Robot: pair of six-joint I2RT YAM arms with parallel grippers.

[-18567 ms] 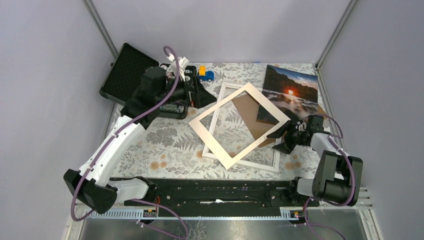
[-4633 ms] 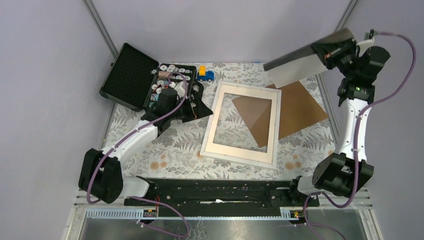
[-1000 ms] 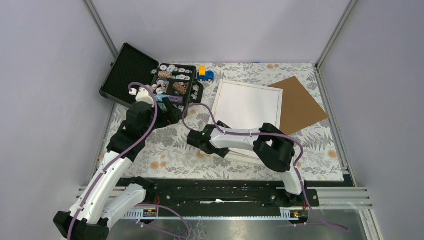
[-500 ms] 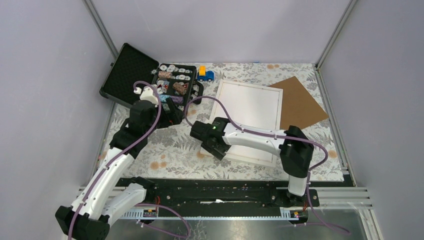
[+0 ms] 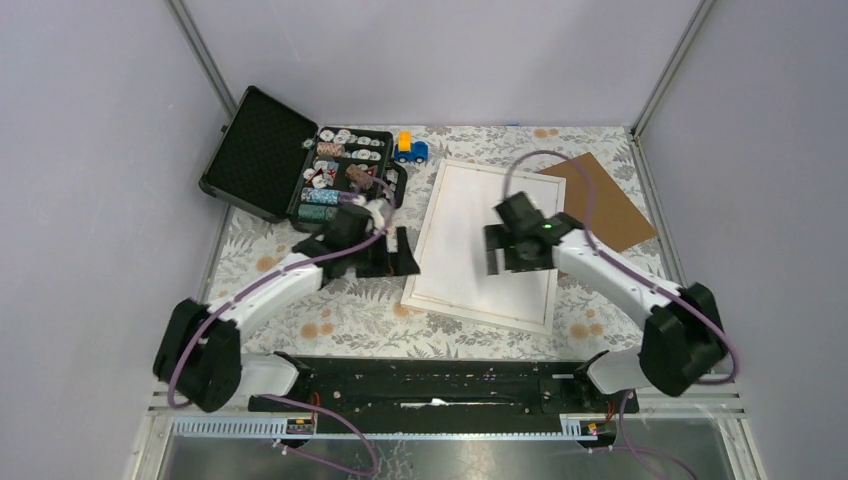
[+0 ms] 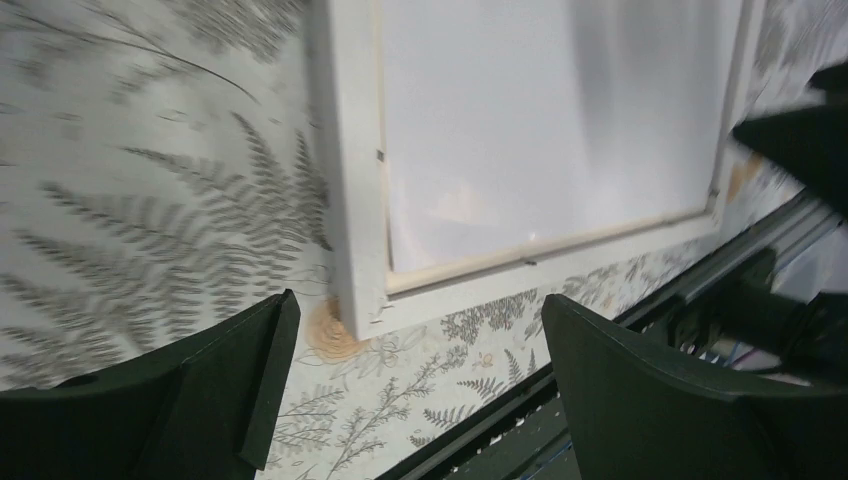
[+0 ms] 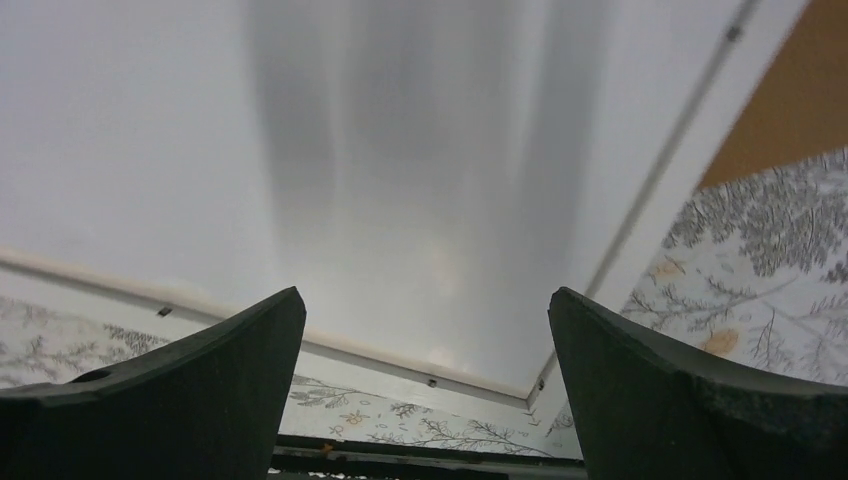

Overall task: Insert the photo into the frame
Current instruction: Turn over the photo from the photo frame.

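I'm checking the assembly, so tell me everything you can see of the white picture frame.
The white picture frame lies flat on the fern-patterned table, back up and slightly askew. Its thin white moulding carries small tabs on the inner edge, and a plain white sheet fills the opening. Its far right corner overlaps the brown board. The open right gripper hovers over it.

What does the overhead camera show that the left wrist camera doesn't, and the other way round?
Overhead only: the open black case, the toy truck, the brown board, and both arms whole. Left wrist only: a close look at one corner of the frame, with small tabs along its inner edge. Both: the white frame with a white sheet lying in it, the fern-patterned cloth, and the open left gripper.
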